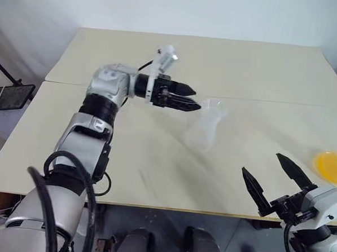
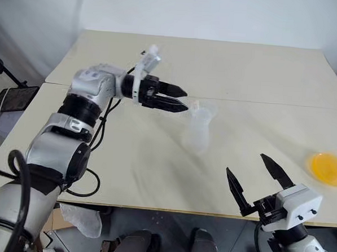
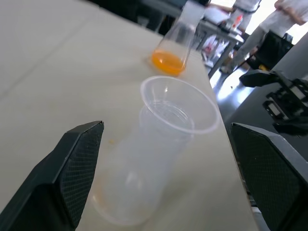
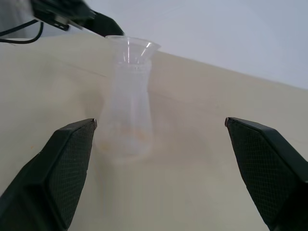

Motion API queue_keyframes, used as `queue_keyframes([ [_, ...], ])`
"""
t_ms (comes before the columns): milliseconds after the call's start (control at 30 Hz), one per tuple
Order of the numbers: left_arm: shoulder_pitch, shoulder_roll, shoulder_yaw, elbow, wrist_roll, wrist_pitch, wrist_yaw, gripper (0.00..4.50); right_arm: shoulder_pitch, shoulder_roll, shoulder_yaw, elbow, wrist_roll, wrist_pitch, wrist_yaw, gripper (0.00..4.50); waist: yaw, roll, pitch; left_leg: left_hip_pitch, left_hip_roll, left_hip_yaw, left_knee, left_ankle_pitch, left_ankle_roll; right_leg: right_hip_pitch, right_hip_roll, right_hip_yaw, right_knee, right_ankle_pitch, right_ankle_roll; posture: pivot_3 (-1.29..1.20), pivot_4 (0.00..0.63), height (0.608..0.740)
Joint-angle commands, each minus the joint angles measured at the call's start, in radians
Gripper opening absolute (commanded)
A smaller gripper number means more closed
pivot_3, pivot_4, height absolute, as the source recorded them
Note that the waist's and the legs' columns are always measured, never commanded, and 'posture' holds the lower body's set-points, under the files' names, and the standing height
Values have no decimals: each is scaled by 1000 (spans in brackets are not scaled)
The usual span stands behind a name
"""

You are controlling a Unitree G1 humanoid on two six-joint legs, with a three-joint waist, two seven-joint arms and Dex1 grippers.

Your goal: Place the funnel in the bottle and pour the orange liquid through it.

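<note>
Clear plastic marks nearly everything on the pale beige counter (image 1: 155, 159): a translucent, flask-shaped bottle (image 1: 203, 133) with a wide rounded base stands upright near the middle, and a small clear plastic funnel (image 1: 213, 107) sits in its open mouth, the flared rim showing above the neck. In the left wrist view the funnel's round rim (image 3: 179, 103) rests on top of the bottle (image 3: 139, 178), its narrow part reaching down inside. The left claw (image 1: 191, 99) hangs level just beside the funnel's rim, its two black fingers spread apart and grasping nothing; whether a fingertip touches the rim cannot be told. The right claw (image 1: 270, 176) is held above the counter's near edge, well apart from the bottle, its fingers wide apart and empty. The bright orange-yellow liquid (image 1: 331, 167) lies in a clear vessel near the counter's right edge, well apart from the bottle; in the left wrist view it shows as a shallow orange pool (image 3: 167, 61) at the bottom of a clear flask-like container.
</note>
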Motion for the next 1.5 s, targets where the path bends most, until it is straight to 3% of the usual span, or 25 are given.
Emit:
queue_keyframes([
  [33, 131, 93, 78, -166, -43, -117, -52, 4476, -8, 4, -76, 17, 0, -65, -16, 4500, 0, 0, 0, 0, 0, 0, 0, 0, 0, 0, 0, 0, 0, 0, 0, 0, 150, 740],
  [167, 399, 176, 132, -322, -14, -297, 11, 4476, 0, 55, -199, 78, 51, -129, -54, 4500, -1, 2, -1, 3, -1, 0, -1, 0, 0, 1, -1, 1, 2, 0, 0, 0, 150, 740],
  [367, 691, 171, 187, -540, -67, -290, 134, 4476, 110, 165, -344, 151, 56, -262, -69, 4500, 17, 1, -1, 1, -2, -6, 1, 0, 1, 3, -4, 3, 1, 0, 0, 0, 150, 740],
  [533, 766, 124, 190, -599, -94, -288, 207, 4476, 208, 267, -399, 198, 61, -361, -71, 4500, 5, 2, -2, 3, -3, -5, -1, -1, 1, 3, -4, 7, 2, 0, 0, 0, 150, 740],
  [800, 759, 107, 120, -658, -142, -228, 155, 4476, 322, 399, -435, 265, 134, -472, -78, 4500, -3, 3, -3, 9, -1, -1, -6, -1, 0, 4, -2, 12, 3, -1, -2, 0, 150, 740],
  [1000, 749, 106, 122, -666, -156, -243, 153, 4476, 235, 276, -440, 250, 175, -361, -186, 4500, -16, 3, -3, 12, 1, 0, -7, -3, -2, 4, -5, 17, 2, -2, -3, 0, 150, 740],
  [1200, 769, 111, 134, -716, -176, -239, 171, 4476, 72, 72, -504, 301, 241, -145, -362, 4500, -21, 3, -3, 12, 2, 1, -7, -3, -2, 5, -5, 18, 2, -2, -4, 0, 150, 740],
  [1500, 828, 111, 148, -809, -205, -221, 232, 4476, -213, -222, -513, 485, 321, 128, -381, 4500, -18, 3, -3, 12, 3, 3, -6, -2, -2, 5, -4, 18, 2, -3, -5, 0, 150, 740],
])
